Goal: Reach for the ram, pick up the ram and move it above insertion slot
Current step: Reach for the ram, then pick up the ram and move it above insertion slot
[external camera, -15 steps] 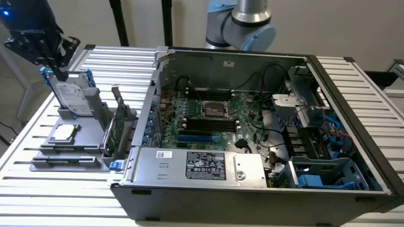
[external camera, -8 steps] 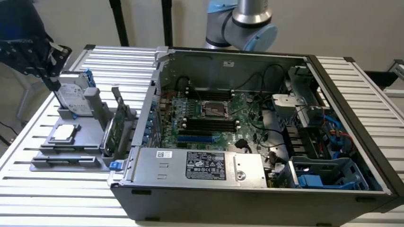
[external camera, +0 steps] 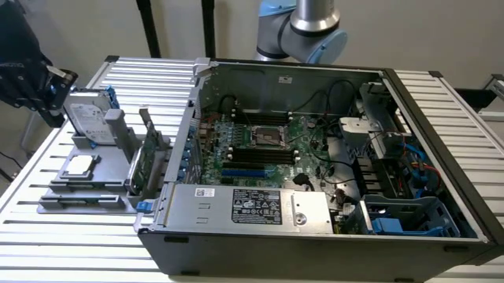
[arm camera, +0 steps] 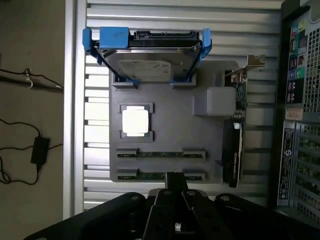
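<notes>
Here the ram (arm camera: 150, 175) was found just by the tool (arm camera: 174, 180), long axis crosswise to it; the tool was shut.

Two long, thin green ram sticks (arm camera: 160, 154) stand edge-on in slots by the grey plastic tray's (arm camera: 170, 125) edge, faces hidden; the black gripper (arm camera: 173, 177), its body cut off by the picture's edge, covers the nearer stick's middle. A pale grey block (arm camera: 214, 101) hides part of the green expansion card (arm camera: 240, 107).
</notes>
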Robot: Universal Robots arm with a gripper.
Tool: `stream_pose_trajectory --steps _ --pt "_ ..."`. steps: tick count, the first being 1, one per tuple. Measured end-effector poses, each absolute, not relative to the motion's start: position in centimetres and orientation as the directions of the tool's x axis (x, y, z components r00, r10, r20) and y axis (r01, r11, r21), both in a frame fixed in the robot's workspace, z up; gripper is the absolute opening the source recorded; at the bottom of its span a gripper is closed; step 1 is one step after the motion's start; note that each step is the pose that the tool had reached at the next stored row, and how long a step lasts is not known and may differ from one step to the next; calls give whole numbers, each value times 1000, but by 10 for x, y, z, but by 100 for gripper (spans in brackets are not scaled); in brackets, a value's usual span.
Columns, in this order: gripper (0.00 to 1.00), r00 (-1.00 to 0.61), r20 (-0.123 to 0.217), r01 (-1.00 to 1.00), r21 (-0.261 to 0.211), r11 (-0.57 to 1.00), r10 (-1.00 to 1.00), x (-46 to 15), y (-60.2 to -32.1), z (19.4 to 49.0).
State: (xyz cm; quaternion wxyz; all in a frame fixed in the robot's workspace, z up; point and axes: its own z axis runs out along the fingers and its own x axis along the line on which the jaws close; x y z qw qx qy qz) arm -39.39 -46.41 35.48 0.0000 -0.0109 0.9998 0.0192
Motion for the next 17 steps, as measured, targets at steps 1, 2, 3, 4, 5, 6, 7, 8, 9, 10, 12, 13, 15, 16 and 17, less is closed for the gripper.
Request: stream_pose_trajectory --steps 1,2,3,4,5,6,7,8,9,10,12,13,15,16,17 --pt "11 -1000 0 -23 38 999 -23 -394 -467 355" --pt "11 -1000 0 -23 38 999 -23 -395 -470 354" --pt "11 -1000 0 -25 38 999 -25 -395 -474 354" --pt "11 -1000 -1 -27 38 999 -27 -395 -476 354" --pt "11 -999 0 -33 38 999 -33 -395 -476 354" --pt "11 -999 0 -46 38 998 -46 -396 -476 354" --pt "11 -998 0 -64 38 997 -64 -396 -476 354" --pt "11 -997 0 -82 38 996 -82 -396 -476 354" --pt "11 -995 0 -100 38 994 -100 -396 -476 354" --pt "11 -993 0 -118 38 992 -118 -396 -476 354" --pt "11 -988 -1 -155 39 987 -155 -396 -476 354" --pt "11 -985 -1 -173 38 984 -173 -396 -476 354" --pt "11 -978 -1 -208 38 977 -208 -396 -476 354" --pt "11 -974 0 -226 38 973 -226 -396 -476 354" --pt "11 -970 -1 -244 38 969 -244 -396 -476 354"
